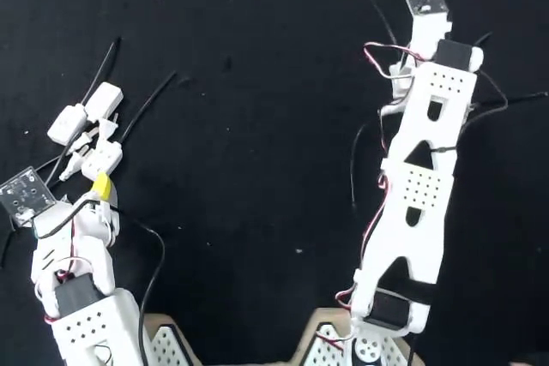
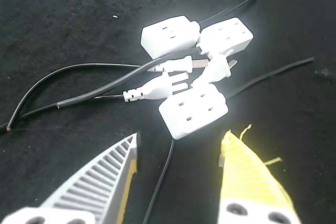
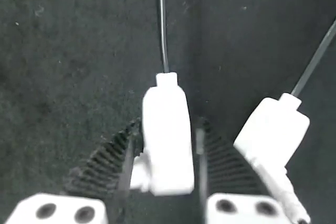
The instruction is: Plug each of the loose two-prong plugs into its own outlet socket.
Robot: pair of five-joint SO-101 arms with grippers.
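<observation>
Three white outlet sockets lie clustered on the black table: one (image 2: 169,36), a second (image 2: 227,34) and the nearest (image 2: 194,109). Between them lie loose white two-prong plugs (image 2: 170,66) (image 2: 155,88) on black cords. My left gripper (image 2: 181,136) hovers open just short of the nearest socket, holding nothing; one finger (image 2: 247,177) is yellow-taped. In the high view this cluster (image 1: 90,130) is at the far left, with the left gripper (image 1: 96,188) below it. My right gripper (image 3: 167,127) is opening around a white corded piece (image 3: 165,145), plug or socket I cannot tell.
Beside that piece lies another white corded piece (image 3: 273,129). In the high view the right arm (image 1: 420,186) stretches up the right side to the far right area. Thin black cords (image 1: 150,100) trail from the cluster. The table's middle (image 1: 257,126) is bare black cloth.
</observation>
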